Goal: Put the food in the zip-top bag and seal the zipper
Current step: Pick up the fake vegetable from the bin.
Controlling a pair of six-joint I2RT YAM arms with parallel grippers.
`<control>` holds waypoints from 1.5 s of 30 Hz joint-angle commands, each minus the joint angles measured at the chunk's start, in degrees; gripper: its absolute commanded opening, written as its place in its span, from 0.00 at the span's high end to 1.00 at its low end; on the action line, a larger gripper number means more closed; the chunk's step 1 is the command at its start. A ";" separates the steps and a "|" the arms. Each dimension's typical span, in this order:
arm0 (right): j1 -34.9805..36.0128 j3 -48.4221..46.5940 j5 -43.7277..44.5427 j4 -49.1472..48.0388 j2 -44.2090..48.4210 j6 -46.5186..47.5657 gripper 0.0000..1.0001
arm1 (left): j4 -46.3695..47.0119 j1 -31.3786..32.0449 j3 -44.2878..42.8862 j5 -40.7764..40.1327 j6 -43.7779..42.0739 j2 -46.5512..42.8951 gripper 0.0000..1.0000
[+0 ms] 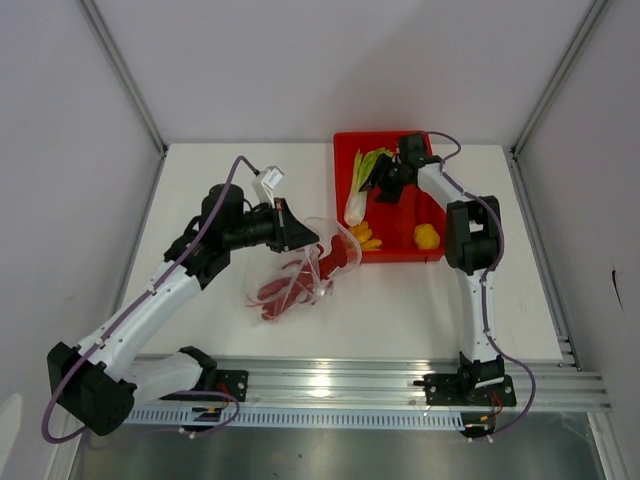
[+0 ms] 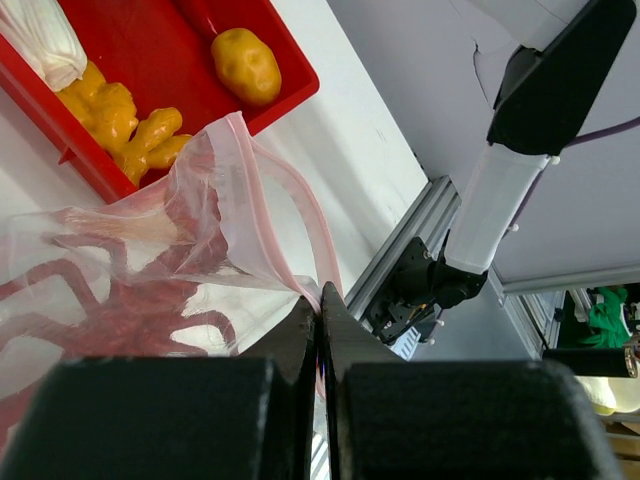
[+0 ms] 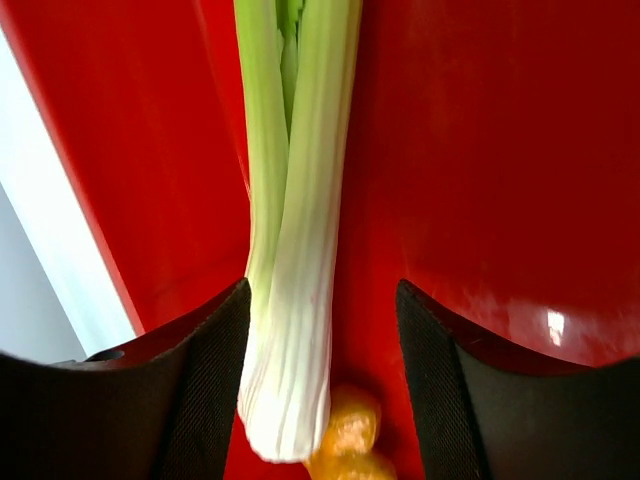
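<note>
The clear dotted zip-top bag (image 1: 298, 275) lies on the table left of the red tray, with the red lobster (image 1: 285, 285) inside it. My left gripper (image 1: 288, 226) is shut on the bag's pinkish zipper edge (image 2: 300, 235) and holds the mouth up and open toward the tray. The leek-like stalk (image 1: 362, 185) lies in the tray; in the right wrist view the stalk (image 3: 290, 250) sits between my open right gripper's (image 3: 322, 330) fingers, nearer the left finger. Orange pieces (image 1: 366, 238) lie at the tray's near left corner, and a yellow piece (image 1: 427, 236) at its near right.
The red tray (image 1: 395, 255) stands at the back centre-right of the white table. An aluminium rail (image 1: 330, 380) runs along the near edge. Grey walls enclose the table on three sides.
</note>
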State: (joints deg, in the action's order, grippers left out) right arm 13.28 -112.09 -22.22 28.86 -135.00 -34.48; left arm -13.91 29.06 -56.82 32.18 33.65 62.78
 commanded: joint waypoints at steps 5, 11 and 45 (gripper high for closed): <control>1.13 -8.92 -3.09 0.31 -5.27 -2.26 0.48 | 3.28 -0.41 -0.31 1.21 1.59 -0.47 0.99; 2.28 -11.39 -4.50 -1.08 -8.08 -4.19 0.59 | 2.49 -0.41 -0.84 1.74 1.51 -0.38 0.99; -3.70 18.80 -6.26 -17.86 34.43 -6.12 1.00 | 2.48 -0.58 -5.50 0.68 11.78 3.57 0.99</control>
State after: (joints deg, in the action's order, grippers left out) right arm 8.80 -98.87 -27.86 16.01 -106.72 -39.20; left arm -14.50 28.97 -58.89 31.75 41.45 65.93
